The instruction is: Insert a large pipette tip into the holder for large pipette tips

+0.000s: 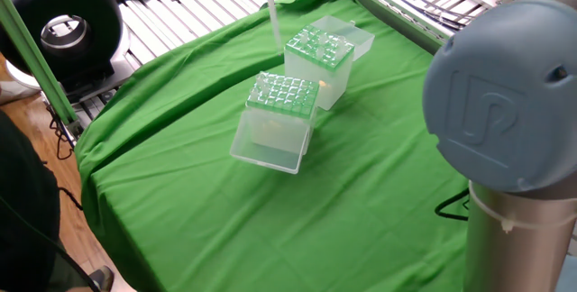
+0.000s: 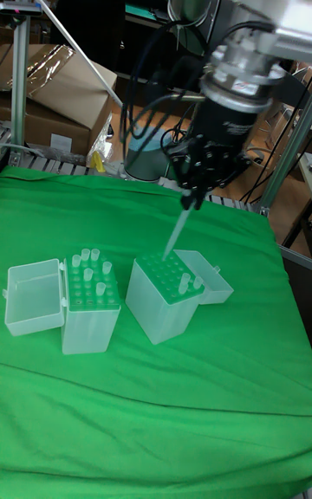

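Right now your claw (image 2: 192, 197) is pinched on the pipette tip (image 2: 177, 231) — hanging tilted just over the green-topped box (image 2: 165, 294).

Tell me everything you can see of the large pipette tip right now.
The large pipette tip is a long, slender, whitish translucent cone, plastic by its look. Its wide upper end is held in the gripper; its narrow point hangs down, slightly tilted, over the green grid top of the holder for large pipette tips. The tall fixed view puts the point at or just above the far edge of the grid; whether it has entered a hole cannot be told. Nothing else touches it.
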Robot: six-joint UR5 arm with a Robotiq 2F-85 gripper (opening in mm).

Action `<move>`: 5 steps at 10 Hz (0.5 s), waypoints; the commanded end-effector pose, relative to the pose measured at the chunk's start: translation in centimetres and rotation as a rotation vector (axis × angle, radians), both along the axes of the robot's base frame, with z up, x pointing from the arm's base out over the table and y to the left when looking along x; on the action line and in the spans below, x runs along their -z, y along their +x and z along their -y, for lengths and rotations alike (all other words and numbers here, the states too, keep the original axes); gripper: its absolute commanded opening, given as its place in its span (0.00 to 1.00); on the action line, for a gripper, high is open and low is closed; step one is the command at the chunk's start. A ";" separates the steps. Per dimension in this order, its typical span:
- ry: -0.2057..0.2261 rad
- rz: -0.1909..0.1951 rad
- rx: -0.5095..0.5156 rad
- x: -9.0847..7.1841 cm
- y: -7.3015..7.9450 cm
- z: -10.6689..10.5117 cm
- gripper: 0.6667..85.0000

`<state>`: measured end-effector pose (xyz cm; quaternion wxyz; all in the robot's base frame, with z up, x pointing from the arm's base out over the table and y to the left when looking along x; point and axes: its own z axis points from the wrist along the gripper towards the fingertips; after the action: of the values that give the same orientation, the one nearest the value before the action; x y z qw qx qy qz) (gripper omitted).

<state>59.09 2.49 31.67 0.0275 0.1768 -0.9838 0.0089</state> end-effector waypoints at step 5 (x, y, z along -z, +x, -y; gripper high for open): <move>0.001 0.047 -0.105 2.5 2.2 4.8 0.00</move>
<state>60.52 -1.21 30.06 0.0158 0.2128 -0.9768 0.0166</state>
